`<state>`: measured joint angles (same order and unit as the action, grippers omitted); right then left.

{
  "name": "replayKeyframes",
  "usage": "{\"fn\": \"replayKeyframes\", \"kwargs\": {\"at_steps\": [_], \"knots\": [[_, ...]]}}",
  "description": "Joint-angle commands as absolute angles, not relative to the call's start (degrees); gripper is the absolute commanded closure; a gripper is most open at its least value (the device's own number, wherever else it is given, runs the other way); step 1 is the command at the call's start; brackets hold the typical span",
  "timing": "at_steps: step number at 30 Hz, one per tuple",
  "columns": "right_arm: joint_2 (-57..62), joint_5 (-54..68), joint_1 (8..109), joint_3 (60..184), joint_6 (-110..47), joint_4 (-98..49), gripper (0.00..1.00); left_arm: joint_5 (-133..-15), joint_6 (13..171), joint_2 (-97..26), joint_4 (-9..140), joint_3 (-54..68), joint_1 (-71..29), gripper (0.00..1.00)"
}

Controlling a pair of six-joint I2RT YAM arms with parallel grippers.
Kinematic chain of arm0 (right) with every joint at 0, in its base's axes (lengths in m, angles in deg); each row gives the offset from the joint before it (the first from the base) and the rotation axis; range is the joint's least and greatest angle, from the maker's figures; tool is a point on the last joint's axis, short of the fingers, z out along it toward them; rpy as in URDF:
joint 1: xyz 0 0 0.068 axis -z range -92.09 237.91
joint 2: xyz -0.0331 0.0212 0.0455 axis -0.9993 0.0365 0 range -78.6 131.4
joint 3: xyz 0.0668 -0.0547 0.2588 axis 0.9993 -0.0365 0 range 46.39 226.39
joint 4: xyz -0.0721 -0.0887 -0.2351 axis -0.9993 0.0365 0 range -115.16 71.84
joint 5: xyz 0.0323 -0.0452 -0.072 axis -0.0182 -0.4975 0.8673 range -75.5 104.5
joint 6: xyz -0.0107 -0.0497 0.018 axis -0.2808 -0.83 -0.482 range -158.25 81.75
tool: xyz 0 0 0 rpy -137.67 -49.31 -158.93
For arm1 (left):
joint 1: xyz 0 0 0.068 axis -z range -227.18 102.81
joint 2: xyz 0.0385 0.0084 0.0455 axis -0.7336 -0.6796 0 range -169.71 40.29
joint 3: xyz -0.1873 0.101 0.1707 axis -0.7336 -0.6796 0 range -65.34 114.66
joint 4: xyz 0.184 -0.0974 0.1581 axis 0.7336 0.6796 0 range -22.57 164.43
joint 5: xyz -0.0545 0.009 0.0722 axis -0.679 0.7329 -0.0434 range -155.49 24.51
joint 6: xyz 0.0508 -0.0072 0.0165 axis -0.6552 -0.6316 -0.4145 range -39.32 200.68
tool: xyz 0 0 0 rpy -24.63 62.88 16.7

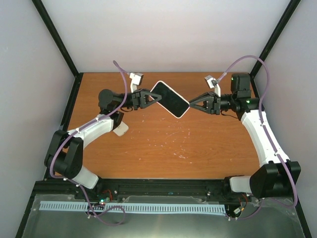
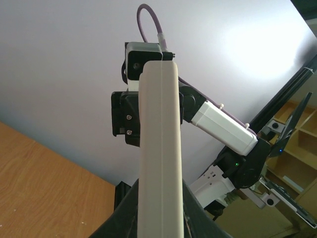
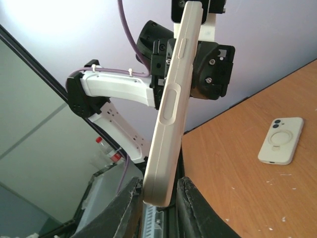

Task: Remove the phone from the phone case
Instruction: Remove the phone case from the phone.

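Top external view: the phone (image 1: 170,99), a rounded rectangle with a glossy black screen, is seen held in the air above the wooden counter (image 1: 198,148), tilted on a diagonal and framed by the thin white rim of the phone case (image 1: 159,84) in which it is seated. The left jaws are clenched on the upper left end of the phone case, where black triangular fingers are pressed against it. The right jaws are set around the opposite, lower right end; in the right wrist view the smooth, matte white edge of the case, with its moulded oblong buttons, is flanked closely by both dark fingers, but whether it is squeezed cannot be told. Beside the phone case, lower down and lying flat on the scuffed orange-brown counter, a second white case (image 3: 281,140) is seen, rounded at the corners, with a raised ring on its back.
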<state>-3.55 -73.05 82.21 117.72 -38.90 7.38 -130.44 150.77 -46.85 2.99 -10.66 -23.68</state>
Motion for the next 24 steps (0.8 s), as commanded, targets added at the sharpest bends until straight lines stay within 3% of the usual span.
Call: {"fn": "replayKeyframes", "kwargs": {"at_steps": [1,7,12,18,24], "knots": [[-2.1,-76.56,81.47,120.2,-43.64,13.3,0.79,-130.96,154.03,-47.66,-4.97,-9.41,-23.98,0.97],[-1.96,-76.68,80.33,120.72,-49.14,19.3,0.76,-130.88,154.52,-48.08,-6.24,-9.86,-23.98,1.0],[-2.94,-77.75,80.17,119.52,-46.47,16.13,0.88,-131.1,154.46,-48.27,-6.0,-9.53,-23.96,1.0],[-3.26,-82.49,79.53,124.04,-60.44,29.15,0.93,-134.06,156.43,-51.49,-10.38,-9.19,-23.98,1.0],[-8.18,-82.45,71.72,126.09,-62.55,26.77,0.93,-135.33,163.01,-60.09,-20.25,-6.54,-23.92,1.0]]}}
